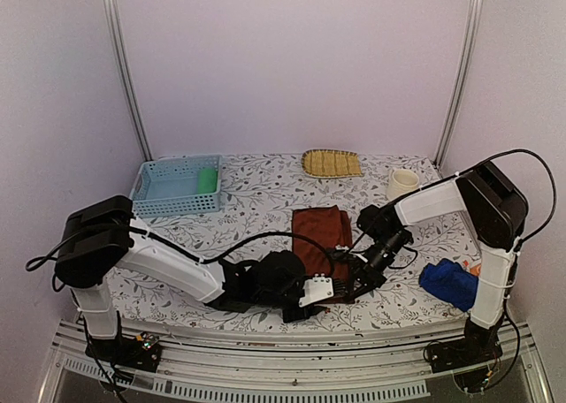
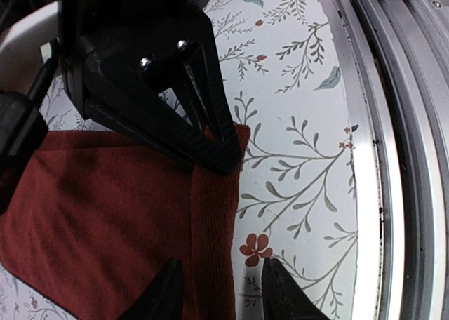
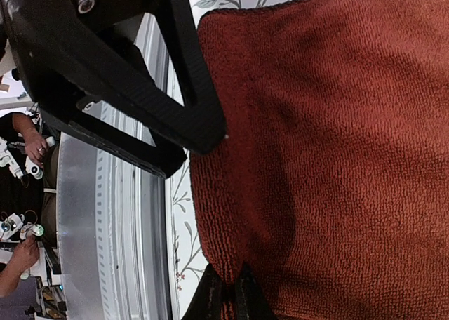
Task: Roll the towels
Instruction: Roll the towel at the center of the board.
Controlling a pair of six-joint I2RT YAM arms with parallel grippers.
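Right wrist: reddish-brown towel [image 3: 337, 144] flat, terry, edge folded; right hand [image 3: 226, 295] pinches edge; left hand [image 2: 221, 292] half-open astride fold.

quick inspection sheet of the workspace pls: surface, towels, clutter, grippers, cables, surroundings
surface: floral-print table, no spills seen
job's things: reddish-brown towel spread at centre, near edge looks folded over; blue towel bunched at right; green towel looks rolled, in the blue basket; orange towel barely visible
clutter: blue basket, straw tray, cream cup
grippers: right gripper jaws shut on the reddish-brown towel's near edge; left gripper jaws open astride it
cables: black cable loops over the table by the left arm
surroundings: pale walls, metal rail along near edge
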